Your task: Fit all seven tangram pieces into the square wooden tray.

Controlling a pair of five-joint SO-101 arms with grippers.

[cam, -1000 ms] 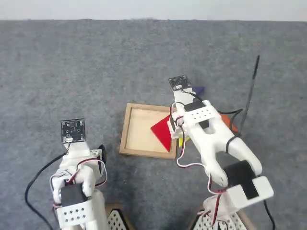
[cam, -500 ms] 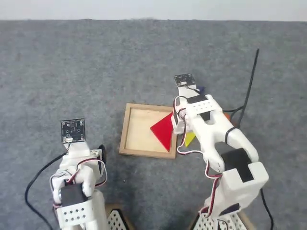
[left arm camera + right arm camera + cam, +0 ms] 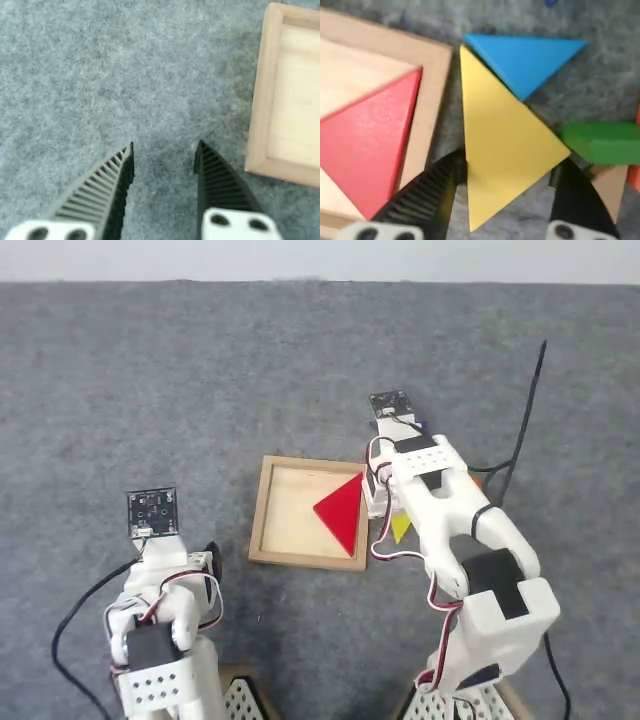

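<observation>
Straddling the yellow triangle (image 3: 505, 145) w/ jaws closed on it, the right gripper (image 3: 510, 167) is down on the mat just outside the tray (image 3: 434, 95) rim, the piece's long edge lying alongside that rim, left gripper (image 3: 165, 150) gaping and well apart from it.

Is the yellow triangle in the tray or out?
Out: the yellow triangle lies on the mat beside the tray, inside the closed right end effector.
</observation>
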